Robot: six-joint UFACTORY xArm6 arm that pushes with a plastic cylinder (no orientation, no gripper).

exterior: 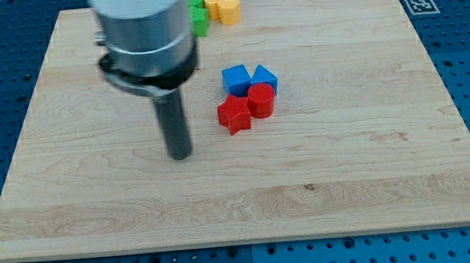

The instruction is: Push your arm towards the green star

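The green star (199, 20) sits near the board's top edge, partly hidden behind my arm's grey body. A second green block (195, 0) lies just above it. My tip (181, 155) rests on the board left of the middle, well below the green star and to the left of the red blocks.
Two yellow blocks (222, 6) lie right of the green ones at the top. A blue cube (236, 80), a second blue block (264, 77), a red cylinder (261, 100) and a red star (234, 115) cluster at the centre. The wooden board (372, 163) lies on a blue pegboard.
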